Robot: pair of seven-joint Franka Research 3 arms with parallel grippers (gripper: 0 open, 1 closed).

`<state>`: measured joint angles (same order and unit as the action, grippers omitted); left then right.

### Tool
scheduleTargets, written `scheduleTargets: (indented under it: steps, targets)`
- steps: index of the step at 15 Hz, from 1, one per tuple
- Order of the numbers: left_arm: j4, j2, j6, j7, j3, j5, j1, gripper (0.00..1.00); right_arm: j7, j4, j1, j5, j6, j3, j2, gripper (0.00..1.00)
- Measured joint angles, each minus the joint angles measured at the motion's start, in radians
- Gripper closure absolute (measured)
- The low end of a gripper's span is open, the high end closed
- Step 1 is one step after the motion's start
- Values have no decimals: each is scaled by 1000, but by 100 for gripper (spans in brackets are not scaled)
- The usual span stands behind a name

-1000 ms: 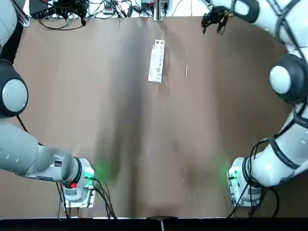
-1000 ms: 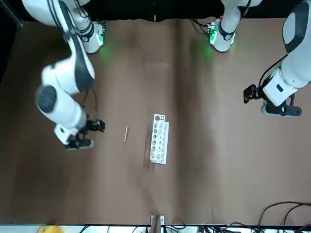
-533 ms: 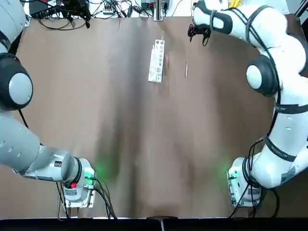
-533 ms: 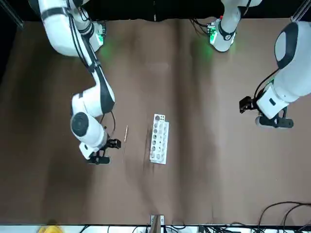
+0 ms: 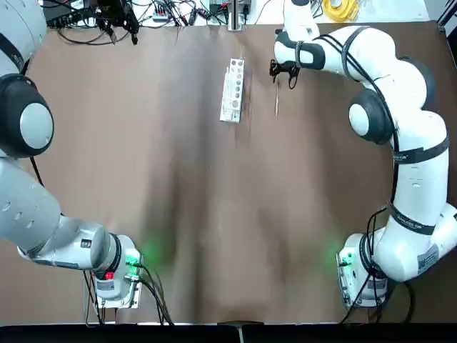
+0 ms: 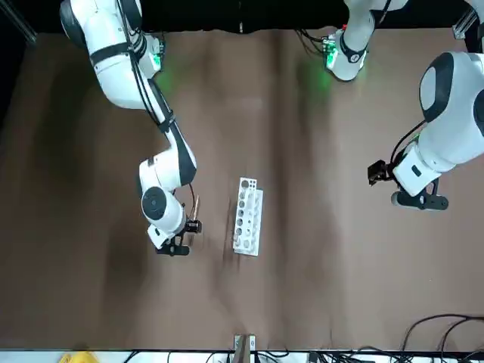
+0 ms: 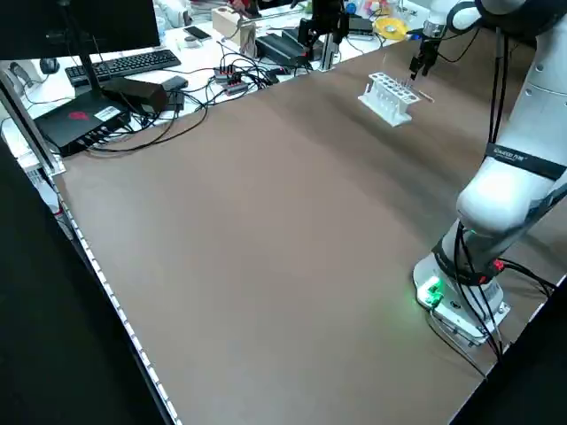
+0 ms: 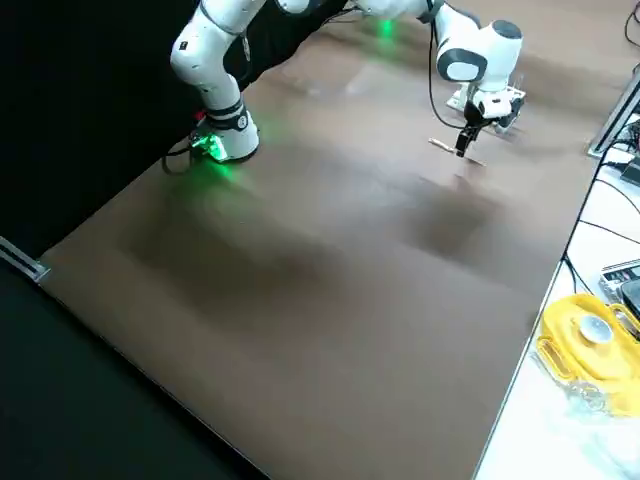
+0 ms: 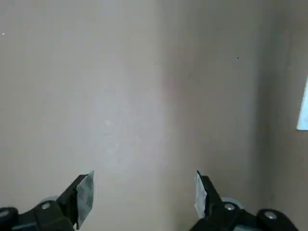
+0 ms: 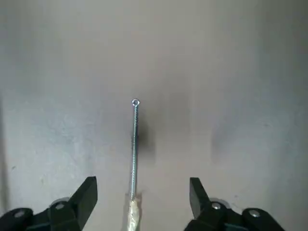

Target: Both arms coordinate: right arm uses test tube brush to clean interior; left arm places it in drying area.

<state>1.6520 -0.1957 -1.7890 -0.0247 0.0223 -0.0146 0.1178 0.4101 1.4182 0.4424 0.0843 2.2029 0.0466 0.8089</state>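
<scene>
Brush [image 10: 134, 149] lies on table [image 5: 214, 214], approx 3 o'clock of rack [image 5: 232, 90], top view. R gripper [image 10: 143, 192] wide open over it, nothing held; best centre on shaft, lower level, close gently w/o bending wire. L gripper [image 9: 145, 190] open, empty, parked 10 o'clock of rack.

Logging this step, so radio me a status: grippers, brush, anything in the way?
Right gripper open above brush. Left gripper open, left of rack. Nothing seen blocking brush.
</scene>
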Motion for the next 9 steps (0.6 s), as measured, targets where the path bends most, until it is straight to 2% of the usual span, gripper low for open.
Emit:
scheduleTargets:
  steps: [4, 9]
  targets:
    - [-3, -4, -3, 0, 3, 0, 2, 0, 0, -3, 11, 12, 20, 0, 39, 22]
    - [-3, -14, -3, 0, 3, 0, 2, 0, 0, -15, 17, 13, 47, -13, 69, 26]
